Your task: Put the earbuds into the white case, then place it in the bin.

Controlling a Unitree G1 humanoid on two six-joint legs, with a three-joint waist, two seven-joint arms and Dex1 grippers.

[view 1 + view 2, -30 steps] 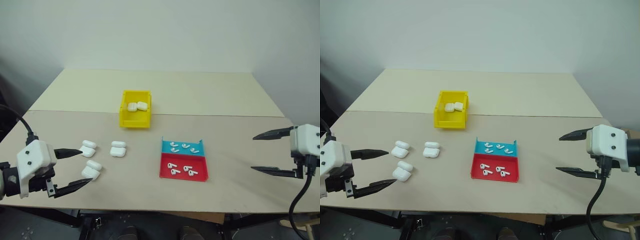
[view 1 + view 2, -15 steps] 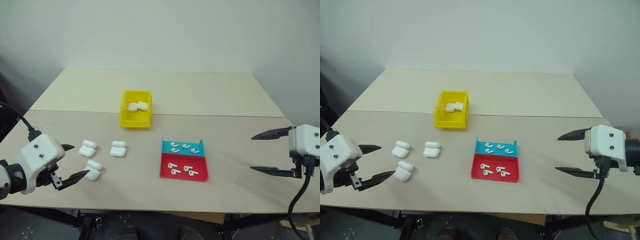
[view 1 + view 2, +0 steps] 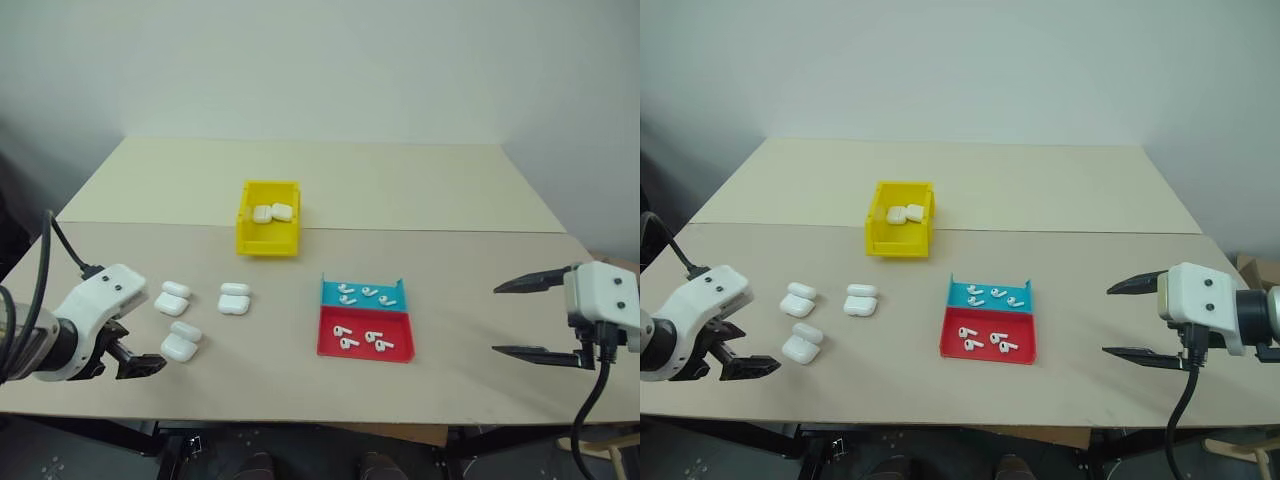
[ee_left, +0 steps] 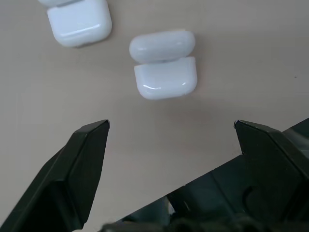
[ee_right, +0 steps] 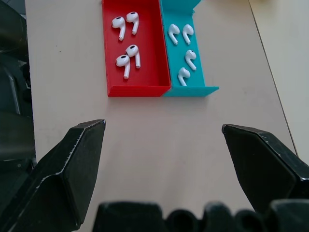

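Left gripper (image 4: 171, 124) tilted steeply down, fingers wide apart (empty); right gripper (image 3: 519, 319) slanted down, fingers spread.

No readable text, label, brand, number or sign is seen on anything in view.

White boxy wrists, black cables, pointed black pincer fingers (image 3: 527, 283).
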